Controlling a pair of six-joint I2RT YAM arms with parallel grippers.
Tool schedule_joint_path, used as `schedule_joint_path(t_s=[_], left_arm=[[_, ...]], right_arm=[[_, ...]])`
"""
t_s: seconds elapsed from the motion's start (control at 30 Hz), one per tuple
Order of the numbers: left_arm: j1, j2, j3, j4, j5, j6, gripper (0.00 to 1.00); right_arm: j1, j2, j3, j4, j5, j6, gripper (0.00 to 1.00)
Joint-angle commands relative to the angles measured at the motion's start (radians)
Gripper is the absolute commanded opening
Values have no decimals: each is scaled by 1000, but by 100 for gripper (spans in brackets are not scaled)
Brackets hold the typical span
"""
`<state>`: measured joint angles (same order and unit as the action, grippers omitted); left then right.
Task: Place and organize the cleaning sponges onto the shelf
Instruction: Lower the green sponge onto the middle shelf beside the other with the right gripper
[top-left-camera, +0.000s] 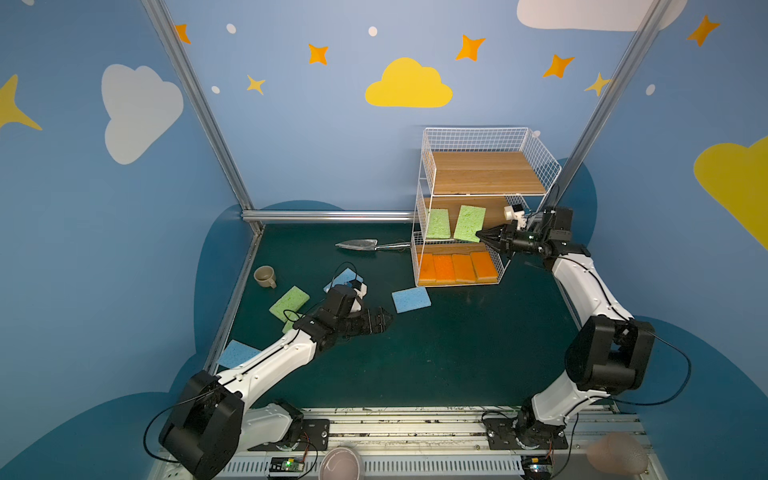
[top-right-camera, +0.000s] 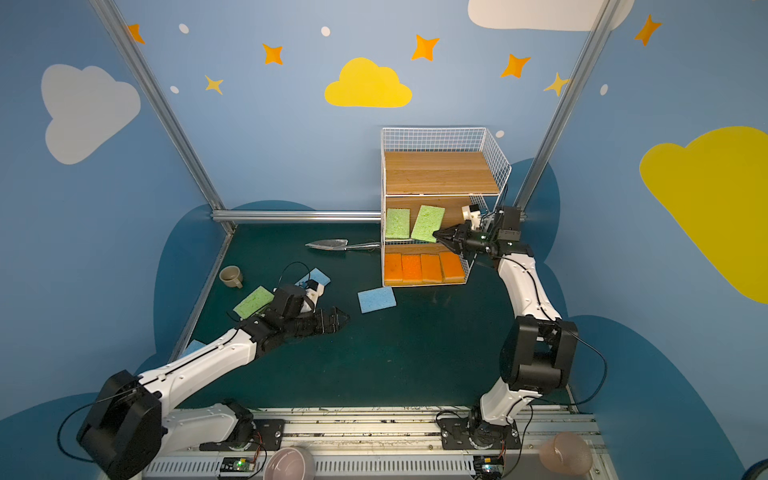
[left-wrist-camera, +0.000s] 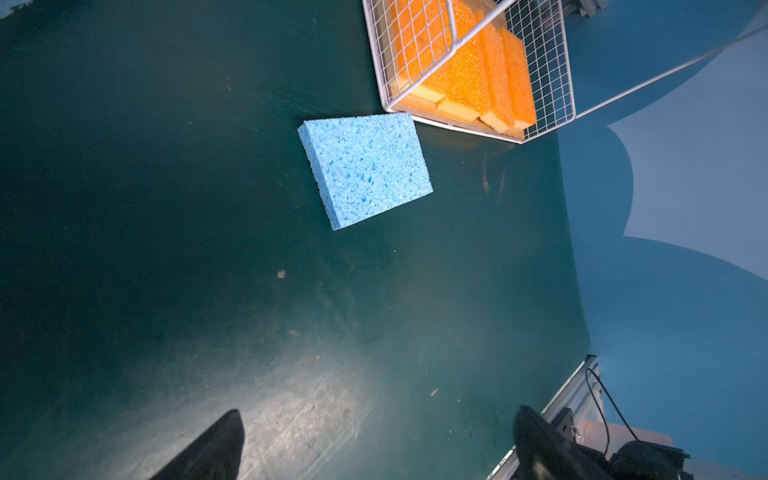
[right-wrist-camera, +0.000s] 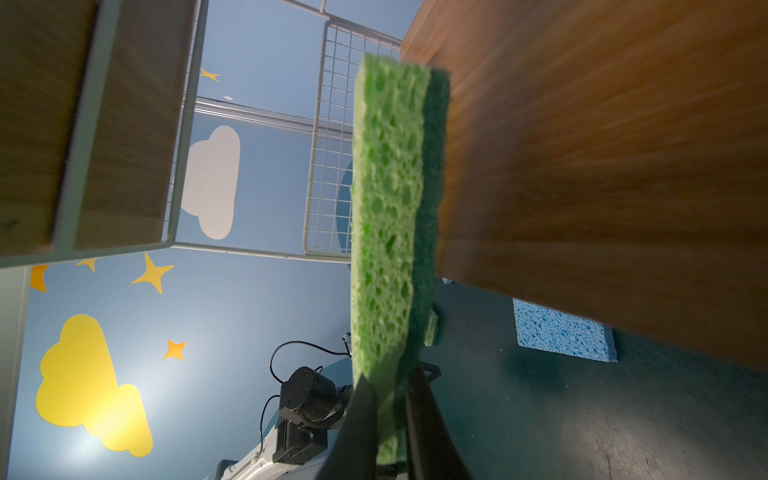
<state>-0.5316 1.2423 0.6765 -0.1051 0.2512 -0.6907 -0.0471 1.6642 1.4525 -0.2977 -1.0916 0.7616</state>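
The shelf (top-left-camera: 473, 139) (top-right-camera: 432, 139) stands at the back right. Several orange sponges (top-left-camera: 457, 268) (left-wrist-camera: 469, 70) line its bottom tier. One green sponge (top-left-camera: 438, 223) lies on the middle tier. My right gripper (top-left-camera: 481, 235) (right-wrist-camera: 392, 399) is shut on a second green sponge (top-left-camera: 468, 222) (right-wrist-camera: 388, 208), held tilted over that tier. My left gripper (top-left-camera: 386, 320) (left-wrist-camera: 379, 411) hangs open and empty, just left of a blue sponge (top-left-camera: 410, 300) (left-wrist-camera: 365, 170) on the table. A green sponge (top-left-camera: 289, 302) and two blue sponges (top-left-camera: 345, 276) (top-left-camera: 237, 353) lie around the left arm.
A metal trowel (top-left-camera: 357, 245) lies left of the shelf's base. A beige cup (top-left-camera: 265, 276) stands near the left frame rail. A pink bowl (top-left-camera: 340, 463) and a pinkish rounded object (top-left-camera: 617, 453) sit at the front rail.
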Motion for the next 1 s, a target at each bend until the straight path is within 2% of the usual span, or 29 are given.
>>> schedule_joint_path(t_s=[0.0, 0.1, 0.2, 0.43, 0.8, 0.9, 0.93, 0.97], left_arm=[[5, 13, 17, 15, 18, 18, 99], [5, 19, 20, 16, 21, 16, 100], [6, 22, 20, 18, 23, 14, 99], [7, 8, 26, 8, 22, 14, 99], [7, -18, 24, -8, 15, 17, 99], [6, -24, 24, -9, 11, 18, 99], [7, -24, 24, -10, 11, 19, 99], [6, -24, 24, -8, 13, 18, 100]], right_arm=[[0, 17, 35, -7, -2, -13, 19], [0, 25, 39, -7, 5, -16, 26], [-1, 22, 35, -10, 20, -20, 39], [0, -31, 7, -23, 104, -22, 51], [9, -194, -140, 32, 182, 4, 56], [29, -250, -201, 32, 215, -4, 52], [40, -270, -226, 34, 232, -9, 49], [49, -288, -253, 37, 246, -11, 43]])
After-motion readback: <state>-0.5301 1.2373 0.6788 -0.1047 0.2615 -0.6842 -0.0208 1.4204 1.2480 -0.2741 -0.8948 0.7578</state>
